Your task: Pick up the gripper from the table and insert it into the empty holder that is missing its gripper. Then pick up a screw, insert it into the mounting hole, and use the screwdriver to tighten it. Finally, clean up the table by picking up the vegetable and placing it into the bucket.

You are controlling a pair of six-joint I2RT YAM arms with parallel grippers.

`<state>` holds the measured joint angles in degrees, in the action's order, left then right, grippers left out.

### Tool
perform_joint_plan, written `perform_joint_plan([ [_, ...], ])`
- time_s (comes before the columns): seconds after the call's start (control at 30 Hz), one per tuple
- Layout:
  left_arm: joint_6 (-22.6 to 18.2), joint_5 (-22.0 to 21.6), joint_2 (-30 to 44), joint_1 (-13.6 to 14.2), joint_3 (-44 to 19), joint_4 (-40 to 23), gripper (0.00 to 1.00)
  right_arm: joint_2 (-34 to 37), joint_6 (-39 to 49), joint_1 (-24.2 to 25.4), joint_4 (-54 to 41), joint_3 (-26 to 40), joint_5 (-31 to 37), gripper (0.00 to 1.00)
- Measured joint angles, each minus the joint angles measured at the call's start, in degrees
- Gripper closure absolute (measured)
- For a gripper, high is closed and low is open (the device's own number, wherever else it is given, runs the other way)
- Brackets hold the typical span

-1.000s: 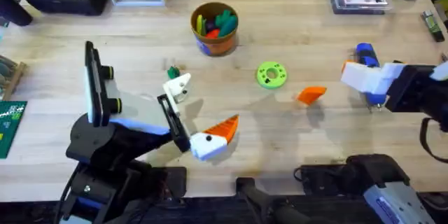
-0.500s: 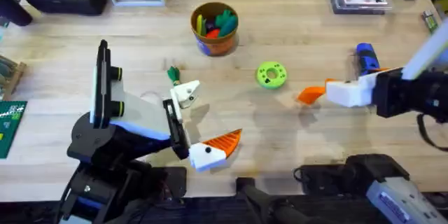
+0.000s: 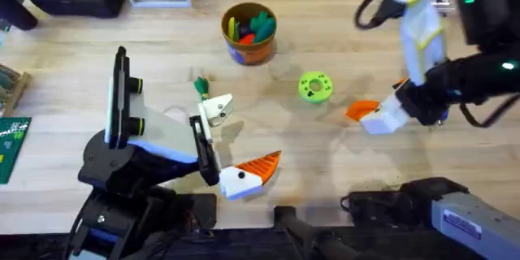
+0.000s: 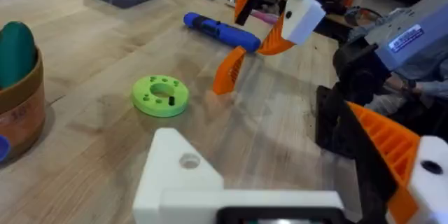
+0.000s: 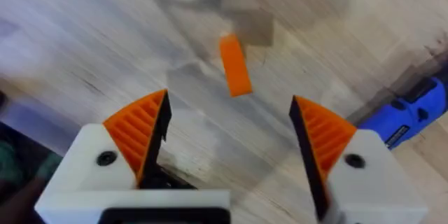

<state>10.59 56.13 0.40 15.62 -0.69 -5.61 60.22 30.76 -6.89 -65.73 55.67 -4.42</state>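
right gripper point(image 5: 227, 136): I'm seeing it hanging over the table at the right of the overhead frame, fingers spread wide, gripping nothing. Orange ribbed pads point(image 5: 140, 129) are standing well apart in the right wrist view.
orange gripper point(image 3: 361, 110): lying loose on the wood just right of centre in the overhead frame, right beside the right arm's white finger tip. In the right wrist view it point(image 5: 235, 64) is sitting on the table between and beyond the two pads, apart from both.
left gripper point(image 3: 236, 142): I'm reading it as parked low, lower centre-left of the overhead frame. One finger is carrying an orange pad; the other is the bare white holder point(image 3: 213, 107). Fingers spread, holding nothing.
screwdriver point(image 3: 426, 71): blue body lying at the right of the overhead frame, mostly hidden behind the right arm. Left wrist view is showing it point(image 4: 220, 32) flat on the table.
vegetable point(image 3: 201, 88): small green piece lying on the table just above the holder, upper-left of centre.
bucket point(image 3: 249, 49): standing upright at top centre, coloured toy pieces inside.
green disc point(image 3: 315, 86): lying flat between bucket and orange gripper.
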Motion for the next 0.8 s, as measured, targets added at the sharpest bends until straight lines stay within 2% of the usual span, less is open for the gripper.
perform_joint_plan([
  [0.33, 0.0, 0.1, 0.0, 0.0, 0.0, 0.0, 0.014, 10.1, 3.6, -4.4, 4.2, 0.0, 5.0, 0.019],
  [0.5, 0.0, 0.1, 0.0, 0.0, 0.0, 0.0, 0.014, 12.6, 4.0, -4.9, 4.3, 0.0, 5.3, 0.095],
  [0.8, 0.0, 0.1, 0.0, 0.0, 0.0, 0.0, 0.015, 15.5, 4.0, -4.9, 4.2, 0.0, 5.3, 0.147],
])
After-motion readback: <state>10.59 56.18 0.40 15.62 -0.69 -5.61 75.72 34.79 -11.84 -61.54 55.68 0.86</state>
